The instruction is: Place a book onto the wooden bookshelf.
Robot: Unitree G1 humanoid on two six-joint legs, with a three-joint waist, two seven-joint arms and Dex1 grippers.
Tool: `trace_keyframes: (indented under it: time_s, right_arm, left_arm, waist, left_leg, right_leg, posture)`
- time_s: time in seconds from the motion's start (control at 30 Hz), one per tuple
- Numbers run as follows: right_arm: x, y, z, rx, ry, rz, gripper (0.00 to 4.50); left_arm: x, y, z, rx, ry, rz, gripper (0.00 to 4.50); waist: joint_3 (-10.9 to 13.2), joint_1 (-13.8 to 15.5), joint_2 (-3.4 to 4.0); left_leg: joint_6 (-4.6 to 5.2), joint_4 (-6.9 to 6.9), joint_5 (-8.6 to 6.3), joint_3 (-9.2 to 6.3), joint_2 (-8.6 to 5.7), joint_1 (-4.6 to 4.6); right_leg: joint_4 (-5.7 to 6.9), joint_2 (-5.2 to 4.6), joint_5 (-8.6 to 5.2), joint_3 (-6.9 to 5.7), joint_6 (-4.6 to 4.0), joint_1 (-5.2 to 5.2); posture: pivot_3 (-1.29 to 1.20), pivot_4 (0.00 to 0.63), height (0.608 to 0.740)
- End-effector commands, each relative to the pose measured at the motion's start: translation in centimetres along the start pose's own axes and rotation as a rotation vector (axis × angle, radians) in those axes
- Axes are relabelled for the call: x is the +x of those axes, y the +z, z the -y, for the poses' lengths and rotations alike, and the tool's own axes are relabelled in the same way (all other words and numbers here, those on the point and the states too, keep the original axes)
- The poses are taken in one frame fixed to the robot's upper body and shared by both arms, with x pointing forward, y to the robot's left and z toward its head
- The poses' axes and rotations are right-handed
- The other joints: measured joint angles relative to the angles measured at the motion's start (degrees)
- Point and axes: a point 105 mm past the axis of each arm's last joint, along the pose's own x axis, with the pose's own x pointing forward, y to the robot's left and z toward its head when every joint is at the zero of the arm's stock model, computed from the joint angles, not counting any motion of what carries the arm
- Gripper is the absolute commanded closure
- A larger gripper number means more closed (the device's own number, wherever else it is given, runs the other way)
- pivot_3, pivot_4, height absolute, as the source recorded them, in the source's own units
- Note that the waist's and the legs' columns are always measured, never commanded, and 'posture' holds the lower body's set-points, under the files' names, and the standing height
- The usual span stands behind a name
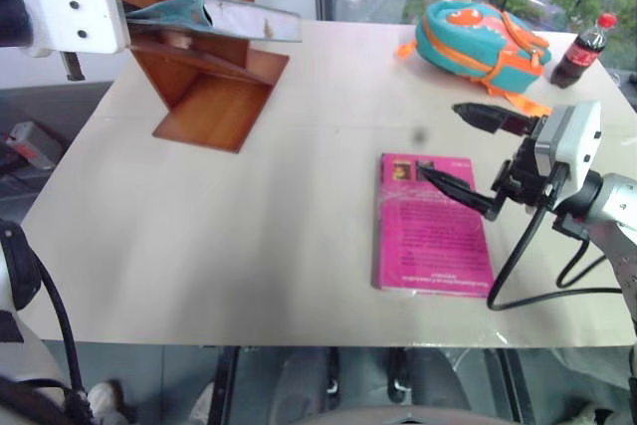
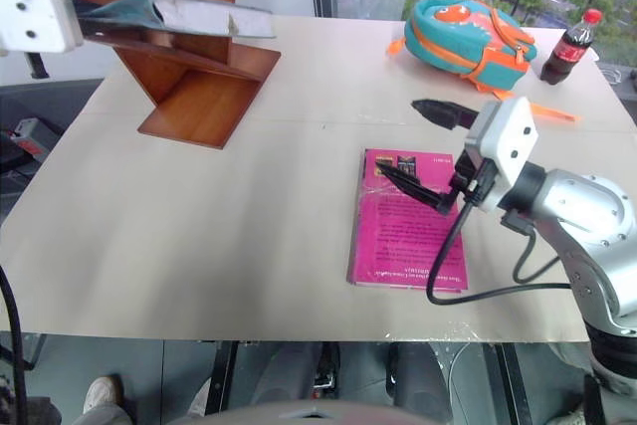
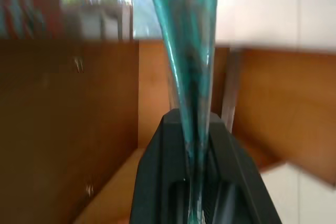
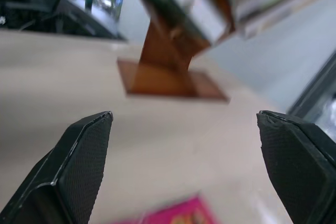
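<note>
- The book (image 1: 214, 15) is pinched at one edge in your left hand (image 3: 195, 145) and held roughly flat above the bench, just over a slanted panel of the wooden bookshelf (image 1: 209, 97); whether its underside touches the panel, you cannot tell from here.
- In the left wrist view the teal cover runs straight up between the two fingers (image 3: 157, 182), which are closed tight on it, with reddish-brown panels on both sides.
- To finish well, judge the panel's slope first: lower the book's free end onto the wood so it lies along the slant, not across the panel's edge.
- Loosen the left hand only once the cover is bearing on the shelf; the glossy wrap will likely slide on polished wood, so let it settle toward the fold of the zigzag.
- Draw the fingers back along the book's own plane, so you do not lever it off.
- Your right hand (image 1: 468, 156) hangs above the magenta-pink book (image 1: 430, 226) on the cream bench (image 1: 199, 246), fingers spread wide and gripping nothing.
- Farther back, a teal and orange backpack (image 1: 480, 39) and a cola bottle (image 1: 582, 50) stand well apart from the shelf.
</note>
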Motion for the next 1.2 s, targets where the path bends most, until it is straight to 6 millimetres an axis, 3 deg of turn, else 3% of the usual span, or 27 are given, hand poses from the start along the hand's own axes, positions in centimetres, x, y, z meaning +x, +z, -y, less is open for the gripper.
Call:
trace_keyframes:
  time_s: [0.03,0.23,0.37,0.5,0.77,0.87,0.93,0.97,1.13,1.2]
  right_arm:
    - [1.1,1.2,-0.2,-0.040,-0.009,0.047,0.00]
    - [2.2,1.2,-0.8,-0.031,-0.005,0.068,0.00]
    - [2.1,1.0,-1.0,-0.017,0.002,0.065,0.00]
    - [1.9,0.8,-1.0,-0.005,0.017,0.063,0.00]
    - [1.7,0.0,-0.6,0.009,0.054,0.053,0.00]
    - [1.6,-0.4,-0.4,0.018,0.070,0.044,0.00]
    - [1.5,-0.6,-0.3,0.023,0.074,0.033,0.00]
    - [1.4,-0.7,-0.2,0.025,0.074,0.027,0.00]
    - [0.8,-0.9,-0.2,0.023,0.053,-0.007,0.00]
    - [0.4,-1.0,-0.4,0.018,0.036,-0.025,0.00]
  left_arm:
    - [0.1,-1.4,-0.2,0.034,0.014,-0.084,4.38]
    - [1.1,-2.4,-0.1,0.046,0.000,-0.162,4.38]
    - [1.0,-2.7,-0.1,0.010,0.009,-0.165,3.14]
    - [-0.5,-3.2,0.2,-0.048,0.018,-0.144,1.30]
    - [-5.0,-2.2,-0.5,-0.357,0.130,0.138,1.30]
    - [-6.6,-0.8,-0.6,-0.553,0.142,0.306,1.30]
    - [-7.0,2.0,0.6,-0.719,0.062,0.469,2.22]
    - [-6.7,3.3,1.5,-0.770,0.013,0.514,2.22]
    - [-3.3,11.0,6.6,-1.060,-0.105,0.714,4.41]
    - [-1.0,13.7,7.7,-1.164,-0.035,0.758,4.41]
  waist:
    - [0.0,0.0,-0.06]
    - [0.1,-0.6,-0.11]
    - [0.1,-0.9,-0.12]
    - [0.2,-1.2,-0.43]
    - [0.3,-1.7,-0.54]
    - [0.3,-1.8,-0.53]
    - [0.2,-1.7,-0.60]
    - [0.2,-1.7,-0.59]
    - [0.3,-1.6,-0.53]
    - [0.2,-1.4,-0.39]
  left_leg:
    - [0.02,-0.01,-0.02,0.02,-0.01,0.00]
    - [0.04,-0.01,-0.02,0.17,0.09,0.01]
    - [0.05,0.01,-0.02,0.54,0.11,0.01]
    - [0.06,0.05,-0.02,0.72,0.13,0.00]
    - [0.16,0.06,-0.08,1.00,0.14,-0.09]
    - [0.16,0.09,-0.08,1.02,0.14,-0.10]
    - [0.16,0.12,-0.08,0.98,0.14,-0.10]
    - [0.15,0.12,-0.08,0.98,0.14,-0.10]
    - [0.15,0.21,-0.09,0.84,0.15,0.06]
    - [0.11,0.25,-0.08,0.71,0.12,0.15]
  right_leg:
    - [0.01,-0.01,-0.01,0.01,0.02,-0.01]
    - [0.19,0.01,-0.03,0.15,0.05,-0.17]
    - [0.67,-0.03,-0.04,0.55,0.04,-0.58]
    - [0.85,-0.04,-0.04,0.74,0.04,-0.75]
    - [0.90,-0.12,0.00,0.92,-0.02,-0.99]
    - [0.94,-0.13,0.00,0.98,-0.02,-1.01]
    - [0.94,-0.12,0.06,0.96,-0.11,-1.00]
    - [0.94,-0.11,0.06,0.95,-0.10,-1.00]
    - [0.99,-0.19,0.06,1.02,-0.11,-0.81]
    - [0.92,-0.18,0.06,0.94,-0.12,-0.61]
  posture:
    - [0.00,0.150,0.740]
    - [0.00,0.150,0.740]
    - [0.00,0.150,0.740]
    - [0.00,0.150,0.740]
    - [0.00,0.150,0.740]
    - [0.00,0.150,0.740]
    - [0.00,0.150,0.740]
    - [0.00,0.150,0.740]
    - [0.00,0.150,0.740]
    - [0.00,0.150,0.740]
